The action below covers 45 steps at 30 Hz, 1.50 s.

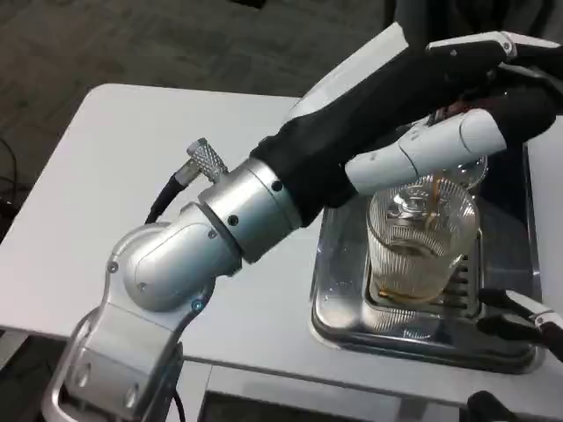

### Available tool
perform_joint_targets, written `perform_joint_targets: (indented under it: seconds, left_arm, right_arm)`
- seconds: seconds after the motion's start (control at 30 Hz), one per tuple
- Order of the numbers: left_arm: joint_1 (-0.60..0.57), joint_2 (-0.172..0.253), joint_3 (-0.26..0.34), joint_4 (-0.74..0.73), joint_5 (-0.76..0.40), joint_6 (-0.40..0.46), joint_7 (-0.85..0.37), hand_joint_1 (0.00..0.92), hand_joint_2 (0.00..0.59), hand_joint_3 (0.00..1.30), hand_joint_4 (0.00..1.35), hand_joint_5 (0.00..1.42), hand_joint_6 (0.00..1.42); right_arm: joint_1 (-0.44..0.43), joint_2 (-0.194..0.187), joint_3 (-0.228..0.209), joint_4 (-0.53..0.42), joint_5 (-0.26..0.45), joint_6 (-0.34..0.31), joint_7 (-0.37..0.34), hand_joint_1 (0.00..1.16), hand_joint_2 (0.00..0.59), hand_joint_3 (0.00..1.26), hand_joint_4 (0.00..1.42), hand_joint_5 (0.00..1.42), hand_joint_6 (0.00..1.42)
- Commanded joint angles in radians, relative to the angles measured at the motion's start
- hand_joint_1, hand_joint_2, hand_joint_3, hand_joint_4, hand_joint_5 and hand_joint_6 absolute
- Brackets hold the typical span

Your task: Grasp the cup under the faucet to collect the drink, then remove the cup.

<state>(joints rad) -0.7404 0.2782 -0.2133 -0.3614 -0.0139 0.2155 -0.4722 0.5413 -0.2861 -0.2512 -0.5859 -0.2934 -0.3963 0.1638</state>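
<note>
A ribbed clear glass cup stands upright on the metal drip tray, with a little amber drink in its bottom. A thin amber stream runs down into it. My left arm reaches across from the lower left, and the left hand lies just above the cup's mouth, its thumb stretched over the rim and its fingers pointing right. The hand hides the faucet and whatever it touches there. The fingertips of my right hand show at the lower right, a short way from the cup and holding nothing.
The tray sits at the right of the white table, whose left half is bare. My left forearm crosses the middle of the table. The table's front edge runs just below the tray.
</note>
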Motion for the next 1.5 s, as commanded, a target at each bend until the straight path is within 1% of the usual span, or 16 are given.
perform_joint_targets:
  seconds: [0.03, 0.07, 0.17, 0.2, 0.33, 0.47, 0.67, 0.77, 0.97, 1.17, 1.5]
  left_arm:
    - [0.021, 0.007, 0.0, -0.029, -0.007, 0.011, -0.018, 0.0, 0.023, 0.34, 0.37, 0.35, 0.21]
    - [0.022, 0.006, 0.001, -0.031, -0.006, 0.013, -0.016, 0.0, 0.023, 0.34, 0.37, 0.35, 0.21]
    - [0.029, 0.005, 0.008, -0.037, -0.005, 0.019, -0.008, 0.0, 0.024, 0.34, 0.37, 0.35, 0.21]
    - [0.031, 0.005, 0.01, -0.038, -0.006, 0.02, -0.009, 0.0, 0.024, 0.34, 0.37, 0.35, 0.21]
    - [0.039, 0.011, 0.016, -0.046, -0.004, 0.023, -0.009, 0.0, 0.024, 0.34, 0.38, 0.35, 0.22]
    - [0.043, 0.013, 0.021, -0.051, -0.005, 0.025, -0.011, 0.0, 0.024, 0.34, 0.38, 0.35, 0.22]
    - [0.044, 0.016, 0.026, -0.055, -0.004, 0.026, -0.014, 0.0, 0.025, 0.35, 0.38, 0.35, 0.22]
    - [0.045, 0.015, 0.029, -0.054, -0.003, 0.024, -0.013, 0.0, 0.025, 0.35, 0.38, 0.35, 0.22]
    - [0.051, 0.018, 0.028, -0.055, -0.001, 0.026, -0.014, 0.0, 0.025, 0.35, 0.38, 0.35, 0.22]
    - [0.057, 0.022, 0.029, -0.069, 0.0, 0.032, -0.014, 0.0, 0.026, 0.35, 0.38, 0.35, 0.22]
    - [0.062, 0.024, 0.03, -0.074, 0.001, 0.033, -0.009, 0.0, 0.026, 0.35, 0.38, 0.35, 0.22]
  right_arm:
    - [0.021, -0.003, -0.007, 0.005, 0.015, -0.021, -0.001, 0.54, 0.329, 0.19, 0.29, 0.27, 0.21]
    - [0.021, -0.002, -0.007, 0.006, 0.018, -0.021, -0.001, 0.54, 0.328, 0.19, 0.29, 0.27, 0.21]
    - [0.019, 0.001, -0.005, 0.012, 0.029, -0.023, -0.004, 0.59, 0.295, 0.17, 0.29, 0.28, 0.21]
    - [0.014, 0.003, -0.001, 0.017, 0.034, -0.022, -0.004, 0.61, 0.278, 0.16, 0.28, 0.28, 0.21]
    - [-0.014, 0.014, 0.019, 0.053, 0.059, -0.011, -0.006, 0.66, 0.239, 0.15, 0.27, 0.28, 0.24]
    - [-0.052, 0.019, 0.031, 0.082, 0.053, -0.014, -0.021, 0.68, 0.23, 0.16, 0.27, 0.29, 0.27]
    - [-0.116, 0.026, 0.049, 0.121, 0.051, 0.003, -0.037, 0.69, 0.224, 0.15, 0.25, 0.28, 0.28]
    - [-0.134, 0.028, 0.054, 0.136, 0.056, 0.01, -0.04, 0.69, 0.217, 0.15, 0.24, 0.27, 0.28]
    - [-0.157, 0.033, 0.065, 0.155, 0.066, 0.017, -0.041, 0.68, 0.213, 0.14, 0.21, 0.25, 0.27]
    - [-0.214, 0.046, 0.099, 0.173, 0.046, 0.046, -0.053, 0.68, 0.213, 0.14, 0.21, 0.24, 0.26]
    - [-0.277, 0.055, 0.127, 0.187, 0.029, 0.081, -0.076, 0.68, 0.213, 0.14, 0.21, 0.24, 0.25]
